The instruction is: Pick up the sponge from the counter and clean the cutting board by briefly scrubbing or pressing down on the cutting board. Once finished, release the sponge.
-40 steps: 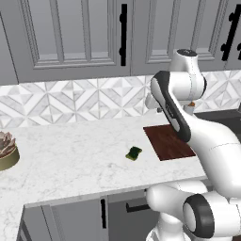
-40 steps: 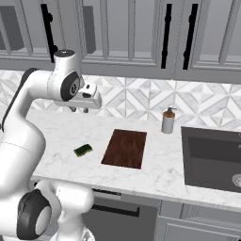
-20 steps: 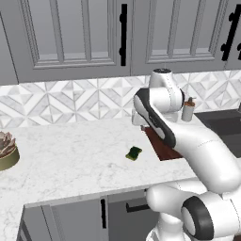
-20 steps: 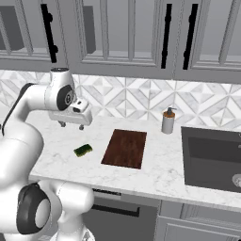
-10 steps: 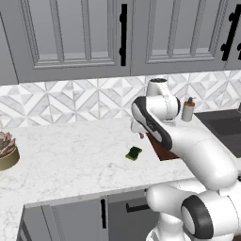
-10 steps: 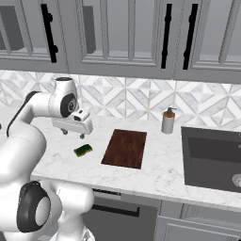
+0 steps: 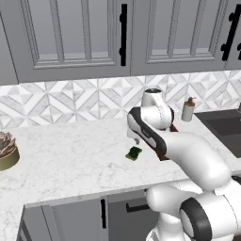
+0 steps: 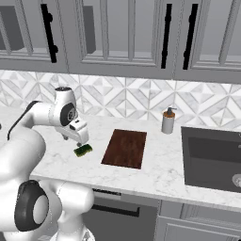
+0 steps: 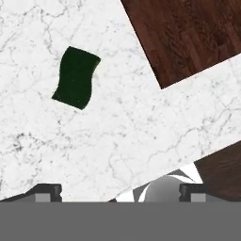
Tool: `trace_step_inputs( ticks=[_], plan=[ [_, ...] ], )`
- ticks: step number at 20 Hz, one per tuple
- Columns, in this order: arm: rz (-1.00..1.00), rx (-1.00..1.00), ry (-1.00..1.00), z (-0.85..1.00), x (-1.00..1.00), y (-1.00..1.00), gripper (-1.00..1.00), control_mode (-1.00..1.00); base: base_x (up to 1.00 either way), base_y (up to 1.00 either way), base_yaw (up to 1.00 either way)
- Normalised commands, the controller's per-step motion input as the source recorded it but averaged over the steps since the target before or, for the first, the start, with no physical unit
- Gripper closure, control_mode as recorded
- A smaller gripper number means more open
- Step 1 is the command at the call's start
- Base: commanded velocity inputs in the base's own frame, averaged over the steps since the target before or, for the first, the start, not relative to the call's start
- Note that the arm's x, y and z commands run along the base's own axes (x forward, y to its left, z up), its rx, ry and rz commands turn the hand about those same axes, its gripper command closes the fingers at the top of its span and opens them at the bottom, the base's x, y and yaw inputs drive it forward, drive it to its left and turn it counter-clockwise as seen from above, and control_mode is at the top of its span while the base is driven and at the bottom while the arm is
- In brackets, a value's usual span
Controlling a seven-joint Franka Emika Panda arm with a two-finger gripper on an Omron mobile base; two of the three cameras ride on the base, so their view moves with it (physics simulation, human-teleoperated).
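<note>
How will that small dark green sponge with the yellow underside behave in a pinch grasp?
Probably soft: the small dark green sponge has wavy edges in the hand view, so the open gripper will likely squash it. Likely light, given how small it is beside the dark reddish-brown wooden cutting board. It lies flat on the counter, so rolling seems unlikely.

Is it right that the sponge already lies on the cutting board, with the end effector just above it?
Not quite. The sponge lies on the counter, beside the cutting board, not on it; the right base view shows this. The end effector is just above it.

One sponge [image 8: 83, 150], one cutting board [image 8: 124, 148], one soap bottle [image 8: 167, 121], one sink [image 8: 212, 157], one potted plant.
</note>
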Motion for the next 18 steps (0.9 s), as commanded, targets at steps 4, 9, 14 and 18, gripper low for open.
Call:
trace_step_inputs(
  ticks=[4, 9, 14, 18],
  plan=[
    [-0.20, 0.00, 0.00, -0.22, 0.22, 0.05, -1.00, -1.00, 0.00, 0.00, 0.00],
    [-0.15, 0.00, 0.00, -0.13, 0.26, 0.00, -1.00, -1.00, 0.00, 0.00, 0.00],
    [-0.07, 0.00, 0.00, -0.10, 0.16, 0.00, -1.00, -1.00, 0.00, 0.00, 0.00],
    [0.00, 0.00, 0.00, -0.27, 0.08, 0.00, -1.00, -1.00, 0.00, 0.00, 0.00]
  ],
)
